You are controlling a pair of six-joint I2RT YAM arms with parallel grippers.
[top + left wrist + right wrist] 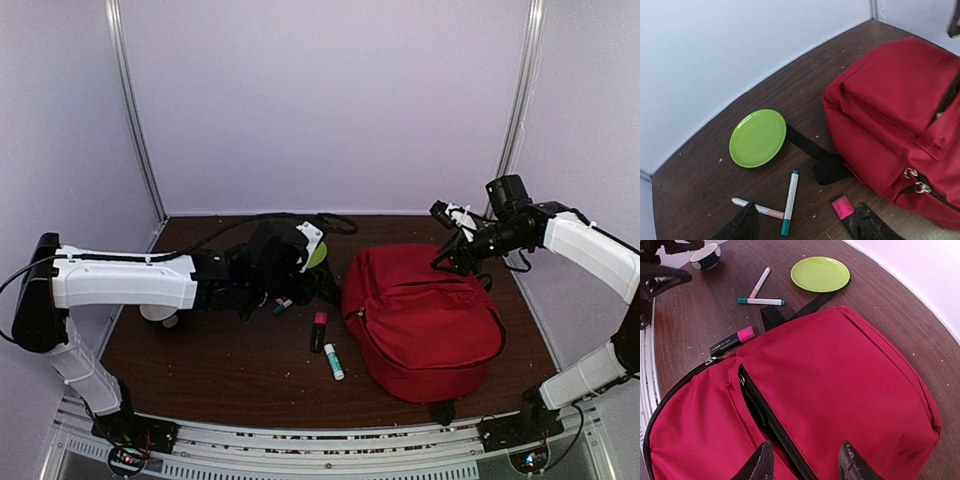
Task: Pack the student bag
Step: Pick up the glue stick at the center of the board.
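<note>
Showing a dark wooden table (230, 370) from above, with two white robot arms reaching in from its near edge. The student bag (425, 320), a large red backpack, lies flat on the right half of the table with its top towards the front edge. In the right wrist view a black zipper (760, 415) on the bag's front stands open, showing a dark slit. The right gripper (805, 465) hovers just over that opening, its two black fingers spread apart with nothing between them. The left gripper (802, 227) hangs above the table to the left of the bag, its fingers also spread wide and empty. Below it lie a white marker with a teal cap (789, 195) and a pink-and-white pen (757, 208), their ends touching to form an angle. A lime green plate (757, 138) sits beyond them, towards the back wall. A black strap (805, 142) runs from the bag to the plate's edge. A black highlighter with a pink cap (732, 340) rests just beside the bag's left side, and a white stick with a green cap (333, 361) lies nearer the front edge. A small dark-and-white bowl (705, 255) stands well apart at the far left.
</note>
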